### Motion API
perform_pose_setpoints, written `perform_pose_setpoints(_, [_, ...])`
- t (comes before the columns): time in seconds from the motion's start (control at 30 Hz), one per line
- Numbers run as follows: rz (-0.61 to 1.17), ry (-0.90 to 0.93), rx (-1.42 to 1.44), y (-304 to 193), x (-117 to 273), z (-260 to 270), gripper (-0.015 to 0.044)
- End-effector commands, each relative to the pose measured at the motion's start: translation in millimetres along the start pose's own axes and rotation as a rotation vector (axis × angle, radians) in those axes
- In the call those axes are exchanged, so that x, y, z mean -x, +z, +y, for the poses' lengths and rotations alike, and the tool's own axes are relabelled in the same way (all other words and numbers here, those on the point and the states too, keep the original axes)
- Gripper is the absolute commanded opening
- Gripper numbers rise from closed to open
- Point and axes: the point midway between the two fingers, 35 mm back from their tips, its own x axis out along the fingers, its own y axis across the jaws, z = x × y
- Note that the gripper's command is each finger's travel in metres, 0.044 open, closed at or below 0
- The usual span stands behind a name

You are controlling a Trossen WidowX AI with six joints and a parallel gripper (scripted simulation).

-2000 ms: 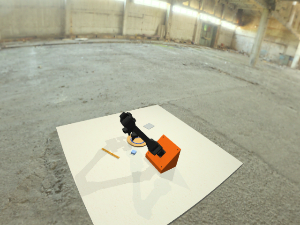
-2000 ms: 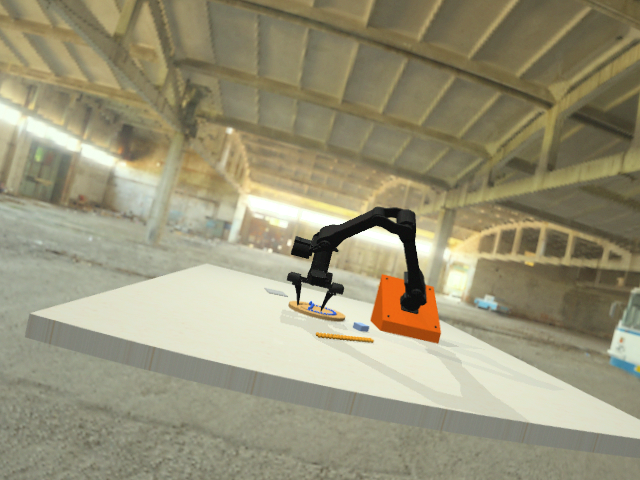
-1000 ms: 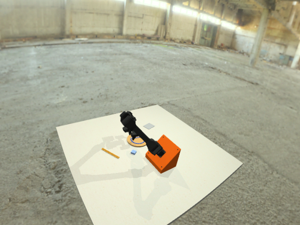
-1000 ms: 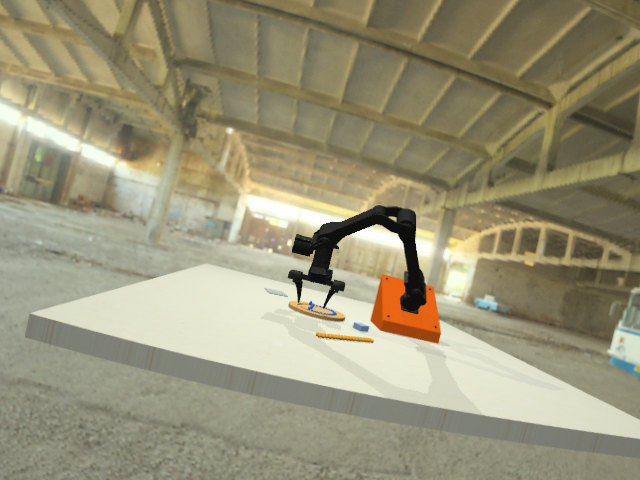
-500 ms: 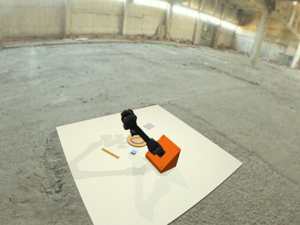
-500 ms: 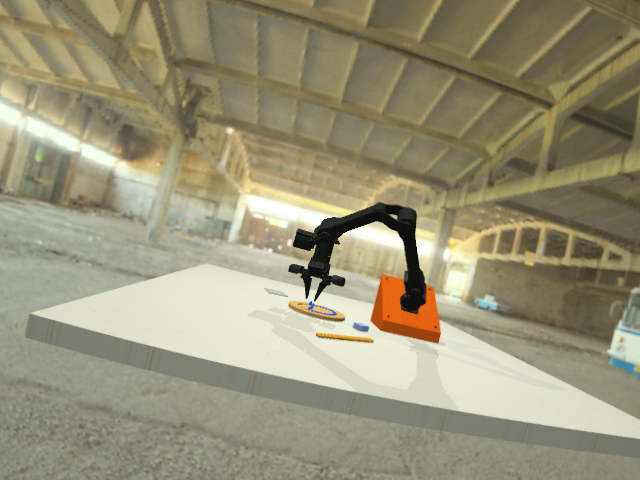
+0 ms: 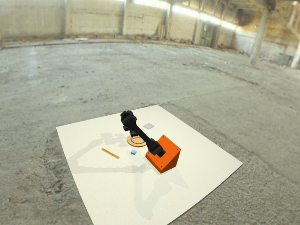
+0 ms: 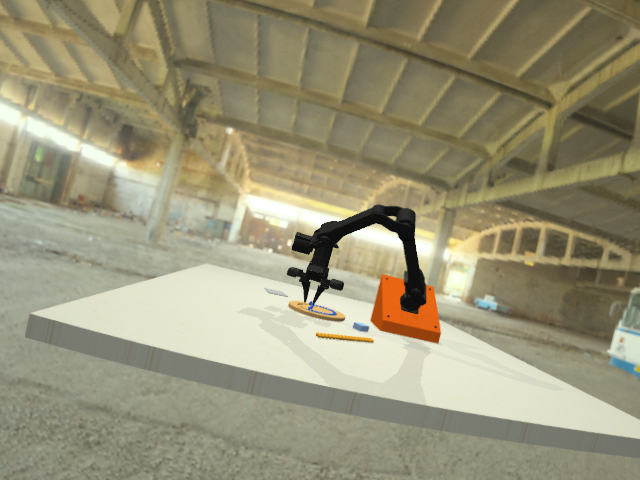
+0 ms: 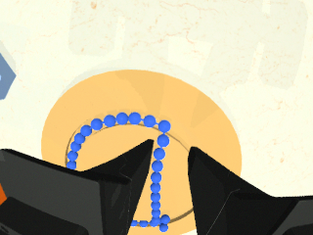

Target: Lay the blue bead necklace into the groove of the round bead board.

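Observation:
The round wooden bead board (image 7: 129, 142) (image 8: 299, 310) (image 9: 132, 88) lies flat. The blue bead necklace (image 7: 137, 143) (image 8: 334, 312) (image 9: 122, 117) lies on it. In the wrist view its upper and left beads curve along the groove, while one stretch cuts straight across the inside, leaving the right part of the groove (image 9: 188, 213) bare. A few beads bunch at the bottom end of that stretch. My gripper (image 8: 309, 302) (image 9: 171, 149) is low over the board, partly open. The straight stretch shows between its fingers, nearer the left one, not gripped. The left finger hides some beads.
An orange beaded strip (image 7: 110, 153) (image 8: 344, 337) and a small blue block (image 7: 133, 152) (image 8: 360, 326) lie near the board. A thin grey square (image 7: 148, 126) (image 8: 276, 291) lies on its other side. The orange base block (image 7: 170, 151) (image 8: 387, 310) carries the arm.

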Motion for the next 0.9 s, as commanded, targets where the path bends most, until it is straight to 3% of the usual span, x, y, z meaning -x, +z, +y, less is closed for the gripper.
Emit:
perform_pose_setpoints(0.0, [0.000,0.016,-0.010,-1.5,-10.1,3.8,0.0120])
perform_pose_setpoints(0.43, [0.000,0.019,-0.013,-1.7,-17.3,5.0,0.0120])
perform_pose_setpoints(0.6, [0.003,0.013,-0.007,-1.4,-15.1,3.5,0.0000])
perform_pose_setpoints(0.87, [0.003,0.013,-0.007,-1.4,-15.1,3.5,0.0000])
